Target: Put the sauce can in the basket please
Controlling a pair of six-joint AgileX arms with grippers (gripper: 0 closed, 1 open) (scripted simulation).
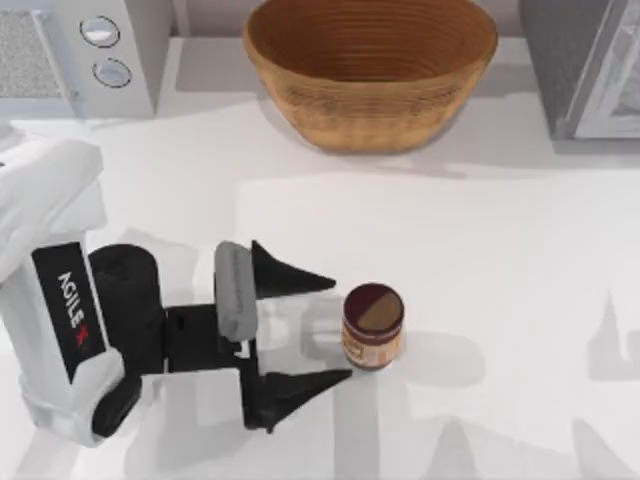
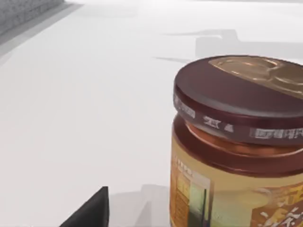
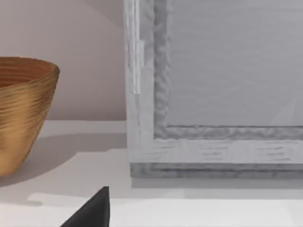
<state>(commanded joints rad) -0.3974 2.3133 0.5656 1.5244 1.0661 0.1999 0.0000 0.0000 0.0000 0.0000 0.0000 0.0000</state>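
The sauce can point(image 1: 373, 326) stands upright on the white table, front of centre, with a maroon and tan lid and an orange label. My left gripper point(image 1: 342, 329) lies level just left of it, open, its two black fingertips reaching the can's left side without closing round it. In the left wrist view the sauce can point(image 2: 236, 142) looms close, beside one black fingertip point(image 2: 92, 213). The basket point(image 1: 370, 70), a golden woven bowl, sits at the back centre with nothing inside. A dark fingertip point(image 3: 94, 210) of my right gripper, which looks open, points toward the grey cabinet.
A white appliance with two dials point(image 1: 85, 50) stands at the back left. A grey cabinet point(image 1: 590, 65) stands at the back right, right of the basket, and its panel point(image 3: 213, 94) is close ahead in the right wrist view. Bare table lies between can and basket.
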